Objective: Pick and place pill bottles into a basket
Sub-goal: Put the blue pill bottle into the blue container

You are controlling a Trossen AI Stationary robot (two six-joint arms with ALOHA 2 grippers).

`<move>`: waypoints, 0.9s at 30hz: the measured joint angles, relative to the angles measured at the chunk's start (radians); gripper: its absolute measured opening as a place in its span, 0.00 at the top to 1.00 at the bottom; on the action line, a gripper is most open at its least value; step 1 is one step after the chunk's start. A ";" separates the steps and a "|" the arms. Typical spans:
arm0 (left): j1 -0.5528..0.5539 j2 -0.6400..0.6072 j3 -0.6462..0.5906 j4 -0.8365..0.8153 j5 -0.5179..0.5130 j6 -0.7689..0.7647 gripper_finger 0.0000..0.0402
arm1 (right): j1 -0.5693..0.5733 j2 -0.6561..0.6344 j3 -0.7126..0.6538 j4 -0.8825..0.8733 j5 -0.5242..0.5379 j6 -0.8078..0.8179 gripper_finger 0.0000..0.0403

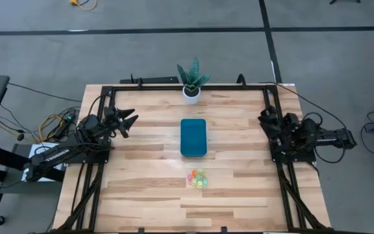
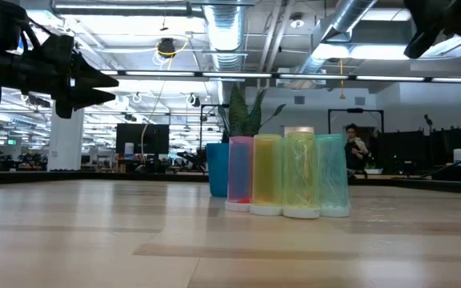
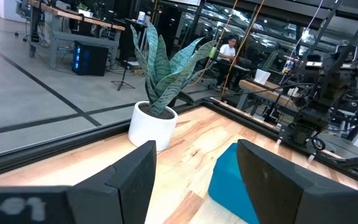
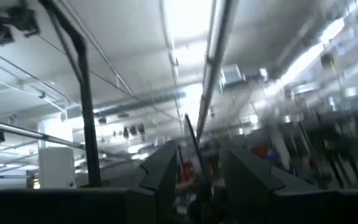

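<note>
Several tiny pill bottles (image 1: pixel 197 177) in pink, yellow and green stand upright in a tight cluster on the table, nearer the front edge than the teal basket (image 1: pixel 193 137). In the low view the bottles (image 2: pixel 286 176) stand in a row in front of the basket (image 2: pixel 217 170). My left gripper (image 1: pixel 130 120) is open and empty above the table's left side, pointing toward the basket, which shows between its fingers (image 3: pixel 229 183). My right gripper (image 1: pixel 265 119) is open and empty at the table's right edge, tipped upward (image 4: pixel 201 174).
A potted plant (image 1: pixel 191 81) in a white pot stands at the table's far edge, just beyond the basket. A black frame (image 1: pixel 174 86) runs around the table. People sit in the room beyond (image 2: pixel 357 144).
</note>
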 joint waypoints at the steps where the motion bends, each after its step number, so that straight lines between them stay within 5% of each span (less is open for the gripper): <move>1: 0.000 0.000 0.000 0.000 0.000 0.000 0.47 | -0.005 0.018 0.010 -0.051 0.006 0.034 0.71; 12: 0.000 0.000 0.000 0.000 0.000 0.000 0.47 | 0.033 0.287 0.041 -0.385 0.006 0.202 0.71; 19: 0.000 0.000 0.000 0.000 0.000 0.000 0.47 | 0.109 0.403 0.041 -0.342 0.007 0.209 0.68; 27: 0.000 0.000 0.000 0.000 0.000 0.000 0.47 | 0.211 0.587 0.043 -0.250 0.012 0.157 0.52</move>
